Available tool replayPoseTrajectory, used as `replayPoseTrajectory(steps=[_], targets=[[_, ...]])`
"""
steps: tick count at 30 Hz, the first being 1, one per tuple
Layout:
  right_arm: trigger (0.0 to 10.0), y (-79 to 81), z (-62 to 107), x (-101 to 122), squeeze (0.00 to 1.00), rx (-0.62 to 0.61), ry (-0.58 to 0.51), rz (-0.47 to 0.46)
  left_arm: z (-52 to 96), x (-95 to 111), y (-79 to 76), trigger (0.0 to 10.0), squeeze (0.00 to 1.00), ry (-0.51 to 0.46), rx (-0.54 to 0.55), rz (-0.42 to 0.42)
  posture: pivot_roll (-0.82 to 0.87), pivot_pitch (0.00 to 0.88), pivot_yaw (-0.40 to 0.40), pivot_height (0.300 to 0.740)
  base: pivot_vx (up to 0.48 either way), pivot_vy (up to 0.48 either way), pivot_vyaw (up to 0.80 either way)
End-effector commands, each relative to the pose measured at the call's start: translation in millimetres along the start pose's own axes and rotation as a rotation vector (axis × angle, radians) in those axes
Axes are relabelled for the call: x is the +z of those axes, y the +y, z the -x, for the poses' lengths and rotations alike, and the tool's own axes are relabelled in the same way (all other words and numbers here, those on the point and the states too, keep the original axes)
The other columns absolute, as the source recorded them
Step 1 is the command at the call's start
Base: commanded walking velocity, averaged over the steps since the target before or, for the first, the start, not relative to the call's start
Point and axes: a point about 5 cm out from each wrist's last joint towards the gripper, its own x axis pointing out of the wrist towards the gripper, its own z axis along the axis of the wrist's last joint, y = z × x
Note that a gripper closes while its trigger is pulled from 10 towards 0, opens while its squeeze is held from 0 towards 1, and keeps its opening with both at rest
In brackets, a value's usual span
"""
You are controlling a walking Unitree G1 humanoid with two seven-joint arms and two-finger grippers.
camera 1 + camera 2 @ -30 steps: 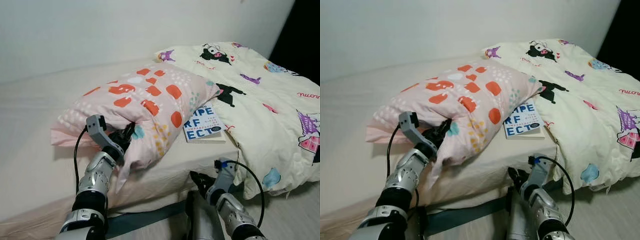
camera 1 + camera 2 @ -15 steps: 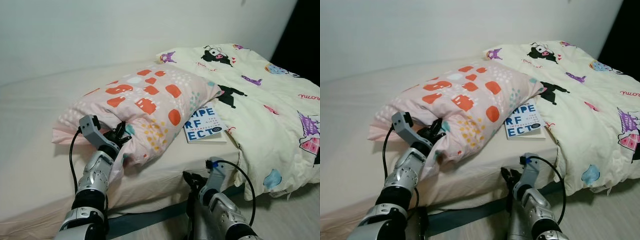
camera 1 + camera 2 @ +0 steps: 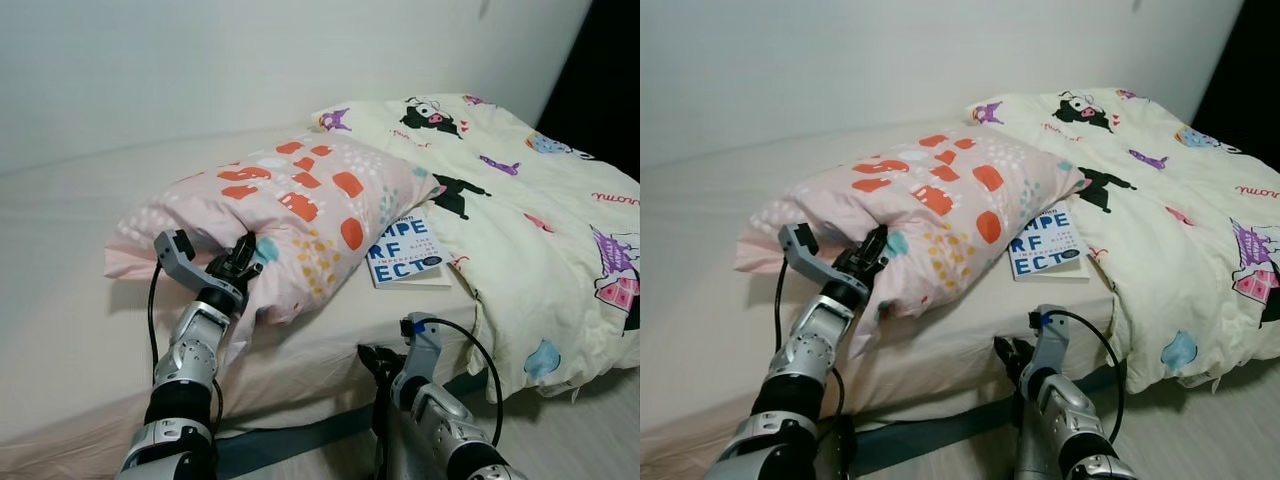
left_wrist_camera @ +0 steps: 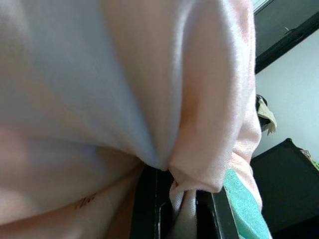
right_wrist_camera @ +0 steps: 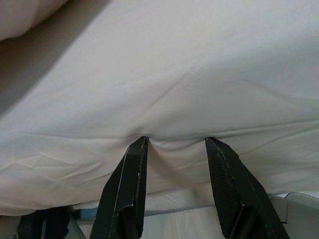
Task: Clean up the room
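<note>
1. Two end effectors are at the near edge of the bed [image 3: 70, 300], which carries a pillow, a book and a quilt.
2. Left end effector [image 3: 240, 268]: clamped on a fold at the near edge of the pillow [image 3: 290, 200]. The left wrist view shows pink fabric bunched between its fingers [image 4: 149, 204], which stand close together.
3. Pillow: pink with orange, white and teal patches, lying across the middle of the bed, its right corner resting over the far left corner of the book.
4. Book [image 3: 405, 250]: blue and white cover, flat on the sheet just right of the pillow, its right side against the quilt.
5. Quilt [image 3: 530, 200]: cream with cartoon figures, covering the right part of the bed and hanging over the near edge.
6. Right end effector [image 5: 174, 149]: low at the near side of the bed, below the book. Its fingers [image 5: 127, 184] are spread apart, tips pressed against the cream sheet [image 5: 199, 74], nothing held between them.
</note>
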Motion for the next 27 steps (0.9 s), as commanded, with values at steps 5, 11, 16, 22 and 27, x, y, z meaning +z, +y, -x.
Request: replayPoseTrajectory(steps=[5, 11, 16, 22, 27], targets=[[10.0, 15.6, -5.7, 6.7, 0.00, 0.114, -0.038, -0.004, -0.6, 4.9, -2.2, 10.0, 0.00, -0.003, -0.031, -0.029, -0.07, 0.016, -0.013, 0.430, 0.000, 0.000, 0.00], [10.0, 39.4, -4.6, 16.4, 0.00, 0.399, -0.075, -0.020, 1.9, 3.3, -0.5, 10.0, 0.00, 0.006, -0.023, -0.037, -0.07, 0.011, -0.015, 0.449, 0.000, 0.000, 0.00], [10.0, 50.6, 7.0, 22.5, 0.00, 0.624, -0.048, 0.034, 1.7, 3.3, 0.4, 10.0, 0.00, 0.008, -0.018, -0.046, -0.07, 0.010, -0.013, 0.464, 0.000, 0.000, 0.00], [10.0, 50.5, 14.3, 33.0, 0.00, 0.688, -0.058, 0.081, 0.7, 2.7, 1.1, 10.0, 0.00, 0.013, -0.012, -0.058, -0.08, 0.009, -0.011, 0.478, 0.000, 0.000, 0.00], [10.0, 45.3, 13.2, 41.0, 0.00, 0.647, -0.093, 0.087, -0.2, 1.4, 0.7, 10.0, 0.00, 0.018, -0.009, -0.069, -0.08, 0.009, -0.010, 0.487, 0.000, 0.000, 0.00]])
